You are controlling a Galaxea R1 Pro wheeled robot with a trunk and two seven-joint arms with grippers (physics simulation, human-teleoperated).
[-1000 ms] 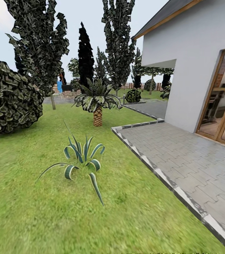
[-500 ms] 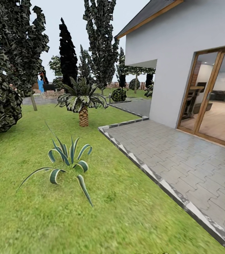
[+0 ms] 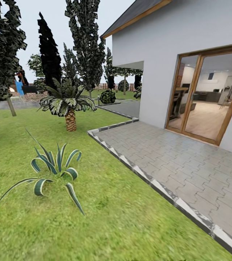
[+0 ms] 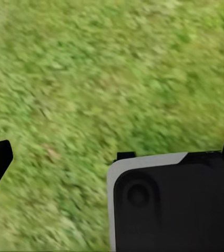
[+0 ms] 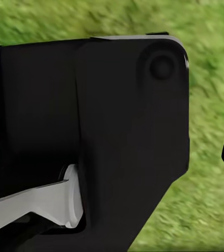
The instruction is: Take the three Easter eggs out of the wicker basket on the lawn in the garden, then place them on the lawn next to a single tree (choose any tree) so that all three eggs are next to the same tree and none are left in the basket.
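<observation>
beside the paved patio (image 3: 188, 170) of the white house (image 3: 174, 43), lawn (image 3: 105, 217) and a short palm (image 3: 69, 108); no basket or eggs visible. searching step, i judge; next, find the basket. whether either gripper is open, i cannot tell.

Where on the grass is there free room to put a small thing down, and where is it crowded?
The lawn lies bare between the striped spiky plant and the paving's stone edge, and also in front of that plant. It is crowded further back, around the short palm and the dark trees.
</observation>
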